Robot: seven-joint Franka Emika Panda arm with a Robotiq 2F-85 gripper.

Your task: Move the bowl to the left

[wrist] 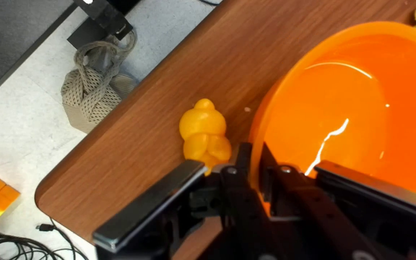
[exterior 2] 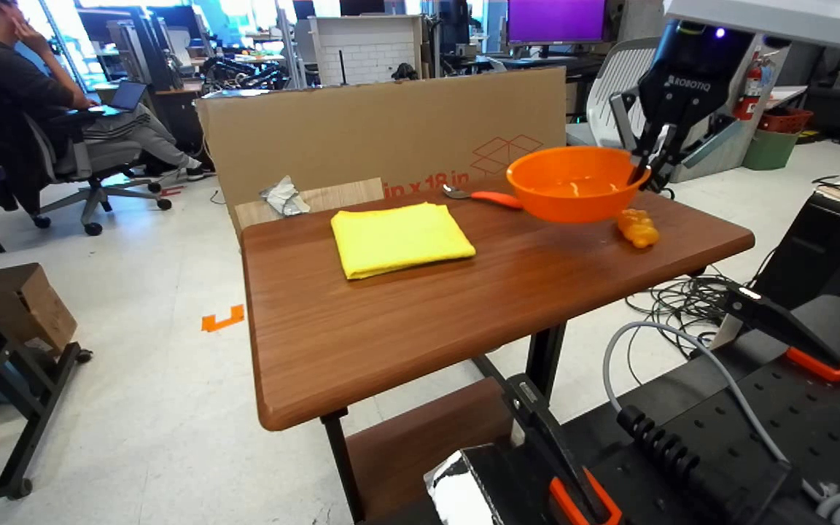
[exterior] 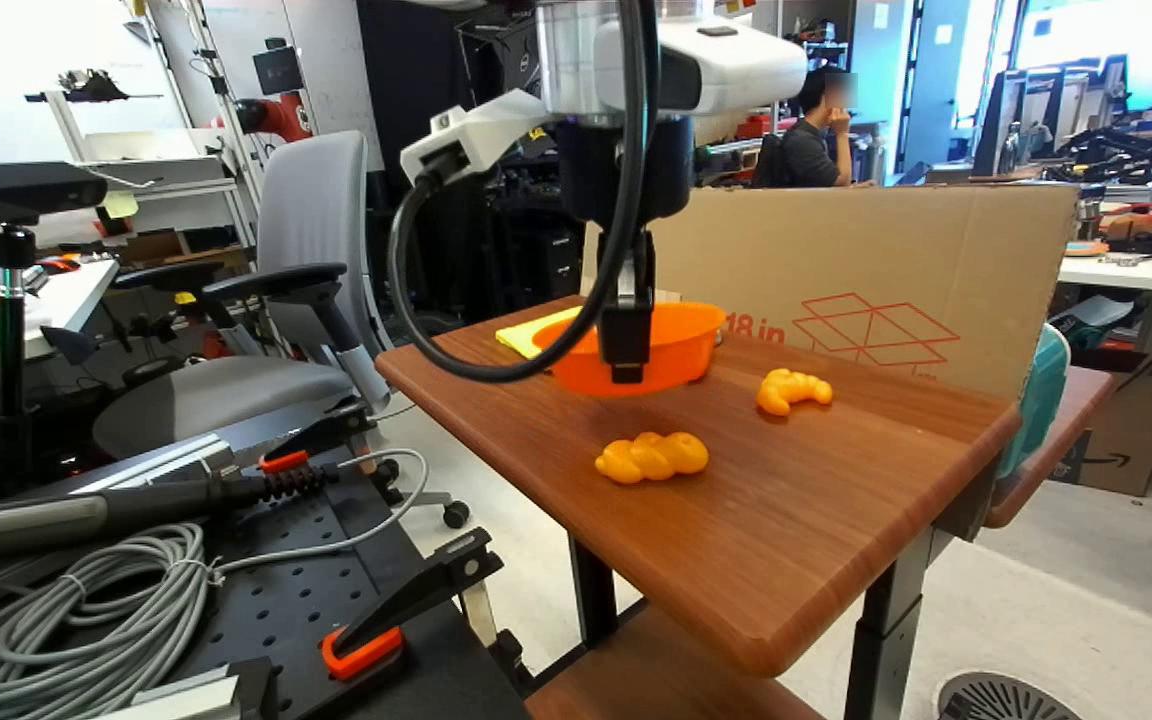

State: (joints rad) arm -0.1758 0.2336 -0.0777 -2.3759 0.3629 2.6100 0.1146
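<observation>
Smoothly round bowl [exterior 2: 572, 198] in gripper [wrist: 254, 155]

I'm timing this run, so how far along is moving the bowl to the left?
Done: the claw grips the bowl by its rim. In hand: the lift, the bowl apparently raised above the table. Remaining: probably leftward travel, lowering and release, as the claw holds it.

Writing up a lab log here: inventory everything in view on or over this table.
Bowl: 1, orange, over the table
Braided toy: 1, yellow-orange, on the table
Curved toy: 1, yellow-orange, on the table
Folded cloth: 1, yellow, on the table
Cardboard panel: 1, brown, along one edge
Utensil: 1, grey and orange, by the panel
Pale strip: 1, beige, by the panel
Crumpled item: 1, silvery, by the strip
Hand: 1, black, gripping the bowl's rim
Arm: 1, white, above the hand
</observation>
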